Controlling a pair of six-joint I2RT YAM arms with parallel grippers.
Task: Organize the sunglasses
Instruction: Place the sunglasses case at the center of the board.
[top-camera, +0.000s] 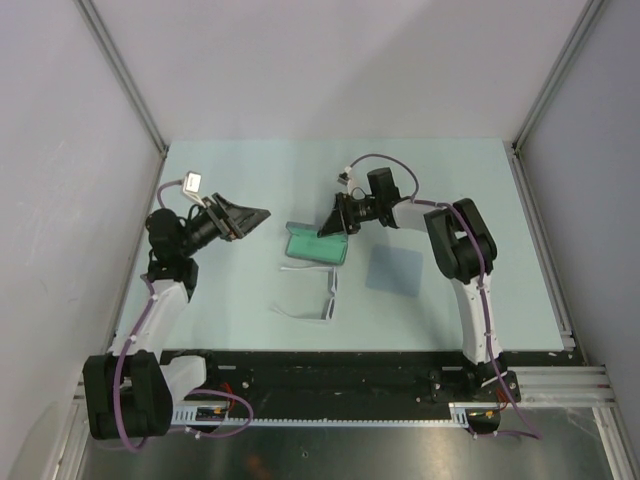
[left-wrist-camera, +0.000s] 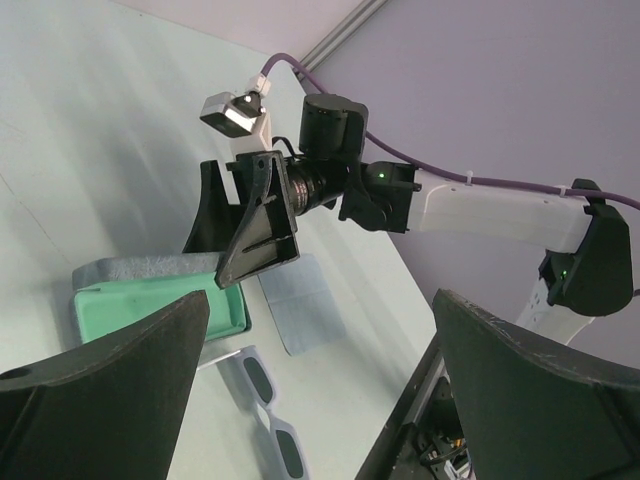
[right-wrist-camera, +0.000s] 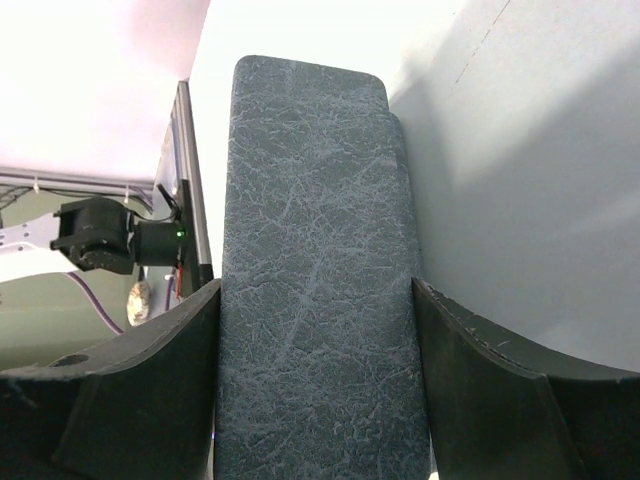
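case (right-wrist-camera: 315, 280): lower end cut off at the bottom edge
sunglasses (left-wrist-camera: 262, 380): partly behind the lower-left finger (left-wrist-camera: 100, 390); near end cut off at the bottom
finger: only its tip shows

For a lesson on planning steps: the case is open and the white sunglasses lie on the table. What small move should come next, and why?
Probably the right gripper should open and let go of the case's lid. The left one is open and empty, while the right gripper grips the lid of the grey case, leaving the green inside exposed. The glasses lie close by on the table.
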